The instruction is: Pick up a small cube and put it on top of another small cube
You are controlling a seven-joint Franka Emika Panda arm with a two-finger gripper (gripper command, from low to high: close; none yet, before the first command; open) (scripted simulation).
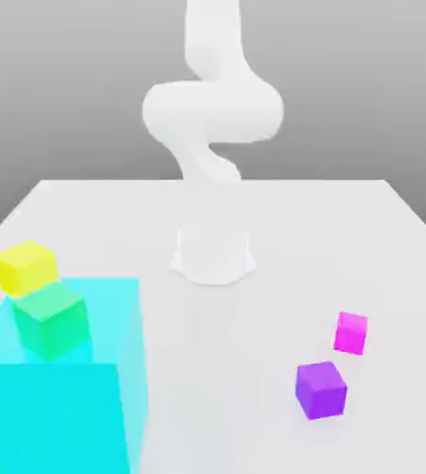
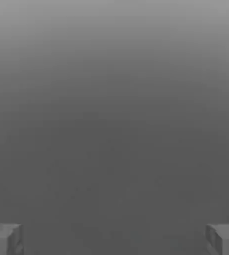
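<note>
I see a white surface (image 1: 115, 213) carrying a large cyan cube (image 1: 59, 398), a yellow cube (image 1: 27, 267), a violet cube (image 1: 321, 390) and, near it, a magenta cube (image 1: 351, 331).

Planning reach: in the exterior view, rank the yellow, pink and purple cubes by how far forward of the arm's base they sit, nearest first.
1. pink cube: exterior view's right, forward of the arm's base.
2. yellow cube: exterior view's left, farther forward.
3. purple cube: right, farthest forward.
</note>
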